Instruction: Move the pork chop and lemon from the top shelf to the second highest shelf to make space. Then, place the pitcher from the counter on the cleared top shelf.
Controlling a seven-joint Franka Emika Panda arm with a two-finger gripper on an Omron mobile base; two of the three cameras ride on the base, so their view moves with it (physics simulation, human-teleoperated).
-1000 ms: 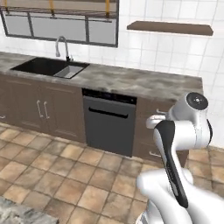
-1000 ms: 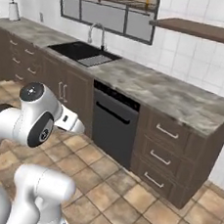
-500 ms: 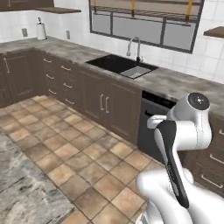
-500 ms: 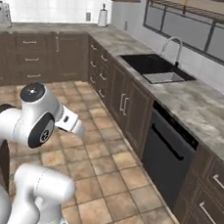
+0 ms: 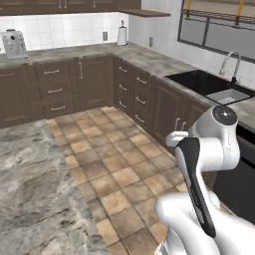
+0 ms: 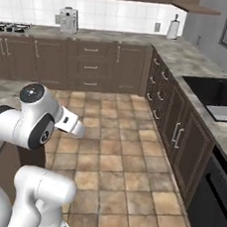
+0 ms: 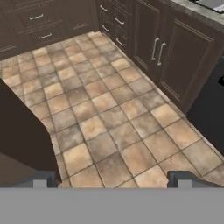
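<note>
The pork chop, the lemon, the top shelf, the second highest shelf and the pitcher are all out of view. In the hand view my gripper is open. Its two dark fingertips stand far apart at the bottom edge with nothing between them, and they point down at the brown tiled floor. The white arm is folded up close over the base.
Dark brown cabinets under a speckled counter wrap around the corner, with a black sink on the right run. A dishwasher sits past the sink. A marble island top lies at lower left, its dark side near the hand.
The whole picture has swung: the base has turned left, from the dishwasher and sink toward the corner cabinets and the island. The gripper has stayed open.
</note>
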